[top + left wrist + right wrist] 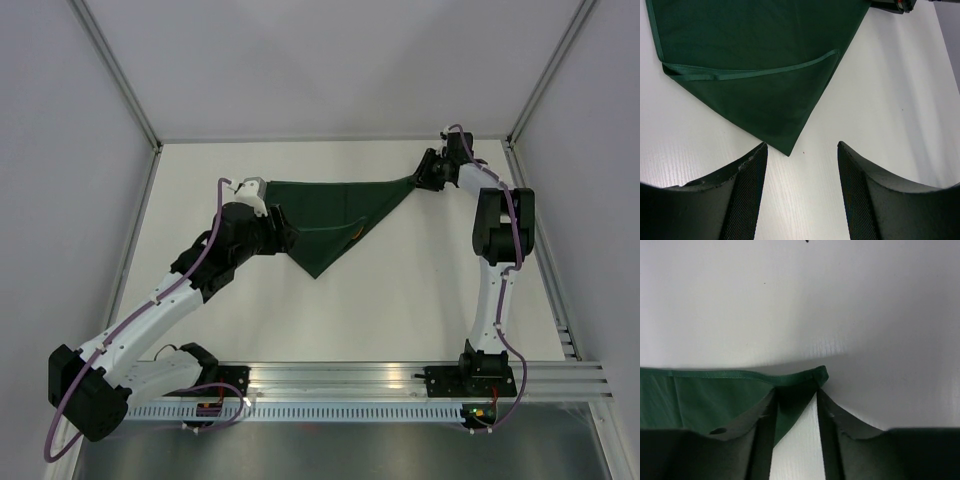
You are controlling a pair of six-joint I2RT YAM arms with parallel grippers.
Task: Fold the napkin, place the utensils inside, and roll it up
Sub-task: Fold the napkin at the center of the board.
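The dark green napkin lies folded into a triangle on the white table, one point toward me. A hemmed edge of its upper layer crosses it. My left gripper is open high above the napkin's left side, with nothing between its fingers. My right gripper is at the napkin's far right corner, jaws apart, the corner lying across its fingertips. A tiny orange sliver shows on the napkin's right edge, too small to tell whether it is the utensils.
White walls and metal frame posts close the table in on three sides. The aluminium rail with both arm bases runs along the near edge. Part of the right arm shows at the top of the left wrist view.
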